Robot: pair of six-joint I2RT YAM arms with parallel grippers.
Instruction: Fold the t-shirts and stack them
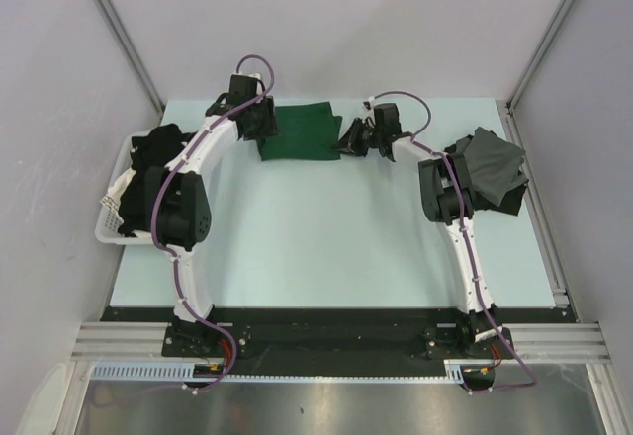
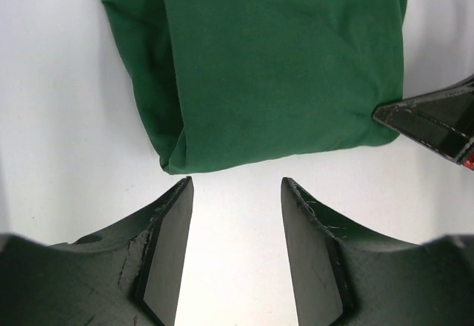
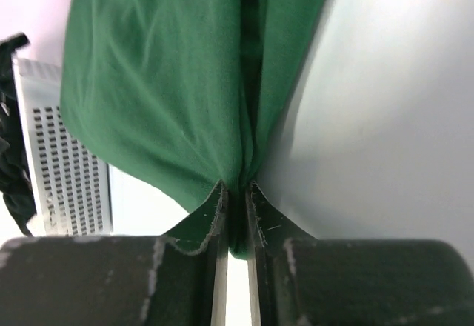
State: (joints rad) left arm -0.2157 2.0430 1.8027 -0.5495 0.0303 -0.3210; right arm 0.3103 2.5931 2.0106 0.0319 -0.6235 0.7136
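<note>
The dark green t-shirt [image 1: 302,131] lies folded at the back middle of the table. It also shows in the left wrist view [image 2: 274,67] and the right wrist view [image 3: 170,81]. My left gripper [image 1: 265,127] is open and empty just off the shirt's left edge; in its own view [image 2: 235,187] the folded edge lies just beyond the fingertips. My right gripper [image 1: 348,138] is shut on the shirt's right edge, with green cloth pinched between the jaws [image 3: 235,193]. A grey t-shirt [image 1: 487,165] lies loosely folded on a black one at the right. Black t-shirts [image 1: 148,163] lie in the basket.
A white slatted plastic basket [image 1: 111,210] stands at the table's left edge; it also shows in the right wrist view [image 3: 63,163]. Grey walls enclose the table at the back and both sides. A black strip runs along the near edge [image 1: 326,326].
</note>
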